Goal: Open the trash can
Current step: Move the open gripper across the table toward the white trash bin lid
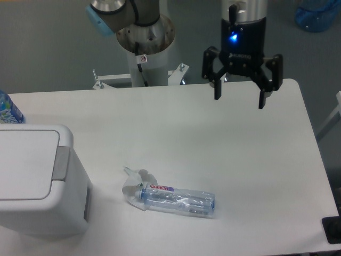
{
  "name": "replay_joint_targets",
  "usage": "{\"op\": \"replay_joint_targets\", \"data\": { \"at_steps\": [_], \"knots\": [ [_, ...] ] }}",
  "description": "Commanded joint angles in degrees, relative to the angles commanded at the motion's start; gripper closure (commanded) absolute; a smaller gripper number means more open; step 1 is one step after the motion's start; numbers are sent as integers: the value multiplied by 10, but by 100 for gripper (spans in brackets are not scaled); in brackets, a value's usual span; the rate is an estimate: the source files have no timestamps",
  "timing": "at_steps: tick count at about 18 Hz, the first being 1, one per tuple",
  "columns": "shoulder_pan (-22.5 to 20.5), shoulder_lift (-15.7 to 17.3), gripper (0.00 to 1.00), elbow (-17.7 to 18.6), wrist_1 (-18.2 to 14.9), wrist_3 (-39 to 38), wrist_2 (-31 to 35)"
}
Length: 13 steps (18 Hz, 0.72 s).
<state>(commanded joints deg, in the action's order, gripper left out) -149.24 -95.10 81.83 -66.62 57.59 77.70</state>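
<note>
The trash can [37,181] is a large white boxy bin at the table's front left. Its flat lid is down, and a grey push strip [61,163] runs along the lid's right edge. My gripper [240,98] hangs open and empty above the far right part of the table, well away from the bin, with a blue light lit on its body.
A crushed clear plastic bottle [173,197] lies on its side on the white table [224,160], right of the bin. Another bottle's blue-labelled top [8,109] shows at the far left edge. The arm's base [145,48] stands behind the table.
</note>
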Motion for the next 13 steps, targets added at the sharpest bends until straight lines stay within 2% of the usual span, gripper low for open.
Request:
{"op": "replay_joint_targets", "data": {
  "at_steps": [5,10,13],
  "knots": [
    [52,-18,0,3,47,-119,0],
    [98,-30,0,20,109,-243,-2],
    [123,-34,0,25,124,-302,-9]
  ]
}}
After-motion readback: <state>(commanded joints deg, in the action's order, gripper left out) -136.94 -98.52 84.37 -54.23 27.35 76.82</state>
